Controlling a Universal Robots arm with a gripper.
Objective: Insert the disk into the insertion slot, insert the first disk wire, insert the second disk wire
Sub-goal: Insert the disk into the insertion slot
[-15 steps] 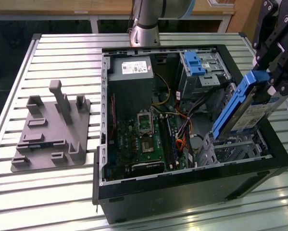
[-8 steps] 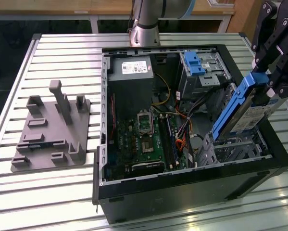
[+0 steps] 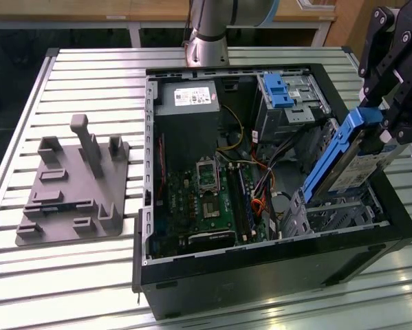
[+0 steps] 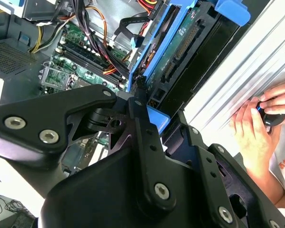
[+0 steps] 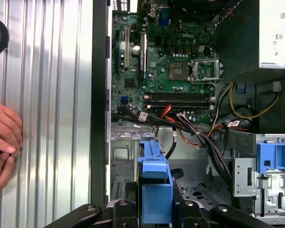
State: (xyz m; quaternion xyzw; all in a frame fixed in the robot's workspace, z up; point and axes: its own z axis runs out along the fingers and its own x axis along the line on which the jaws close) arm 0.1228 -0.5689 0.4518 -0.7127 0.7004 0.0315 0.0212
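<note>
My gripper (image 3: 379,117) is shut on the upper end of the disk (image 3: 343,161), a silver-grey drive in a bright blue caddy. The disk hangs steeply tilted over the open computer case, its lower end at the mouth of the insertion slot (image 3: 333,214), a perforated silver cage in the case's near right corner. In both wrist views the black fingers (image 4: 141,107) clamp the blue caddy edge (image 5: 154,176), and the motherboard and wiring lie beyond it. A bundle of black, red and orange wires (image 3: 261,196) lies loose beside the cage; I cannot tell which are the disk wires.
A taller grey bay with a blue clip (image 3: 283,93) stands behind the cage. The motherboard (image 3: 202,196) and power supply (image 3: 188,103) fill the case's left half. A grey fixture (image 3: 75,185) sits on the slatted table. A person's hands (image 4: 261,118) rest beside the case.
</note>
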